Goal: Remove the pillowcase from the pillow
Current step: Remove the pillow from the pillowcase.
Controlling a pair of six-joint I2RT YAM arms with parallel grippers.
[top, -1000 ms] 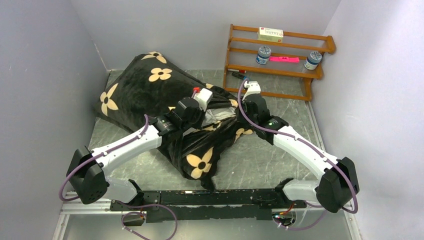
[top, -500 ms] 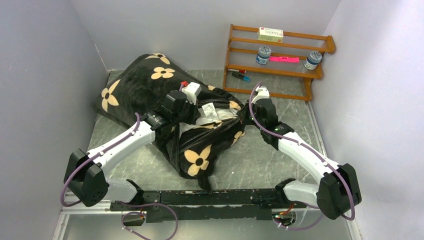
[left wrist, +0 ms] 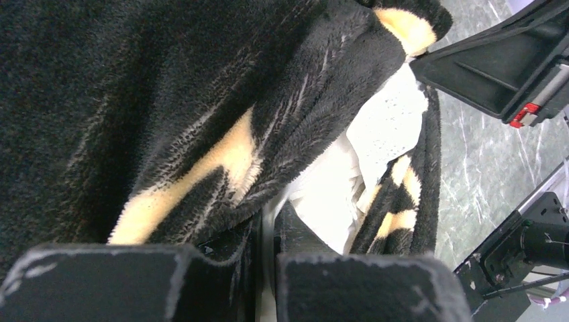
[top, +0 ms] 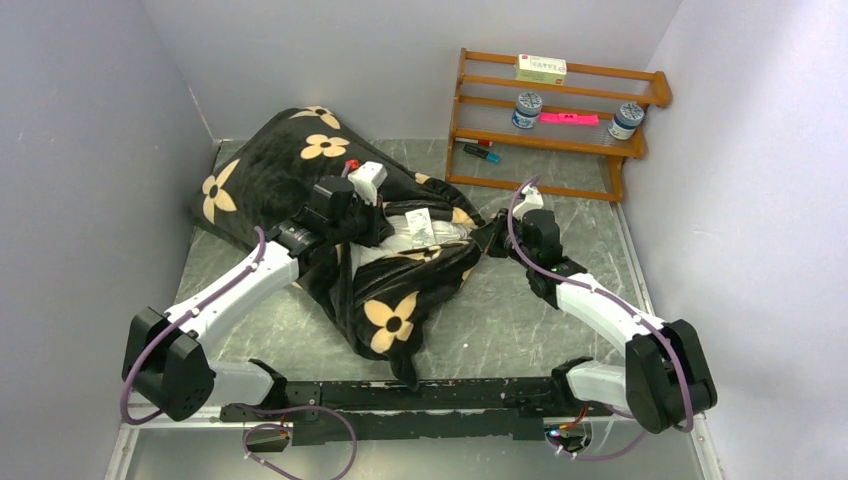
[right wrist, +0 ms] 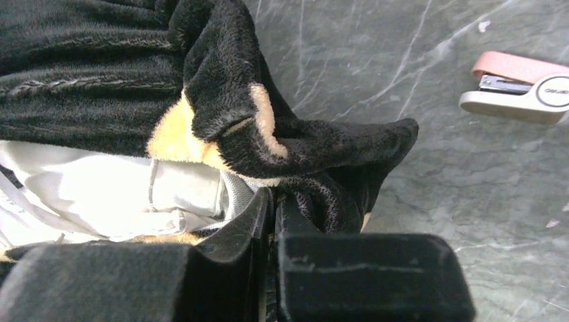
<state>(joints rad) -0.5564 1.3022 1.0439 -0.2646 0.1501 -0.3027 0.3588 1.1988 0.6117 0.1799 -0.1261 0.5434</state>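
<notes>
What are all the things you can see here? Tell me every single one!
black plush flower-print pillowcase: one, black and tan, mid-table, over the pillow
plump white pillow: one, white, peeking from the pillowcase opening
wooden shelf rack: one, brown, far right
small cardboard box: one, cream, top shelf
round jars: two, white and blue, middle shelf
flat pink strip: one, between jars
marker pens: two, one blue-capped, one red-capped, rack's low left end
stapler: one, pink-white, on table
marbled table: one, grey-green
left gripper: black, shut on pillowcase
right gripper: black, shut on pillowcase
</notes>
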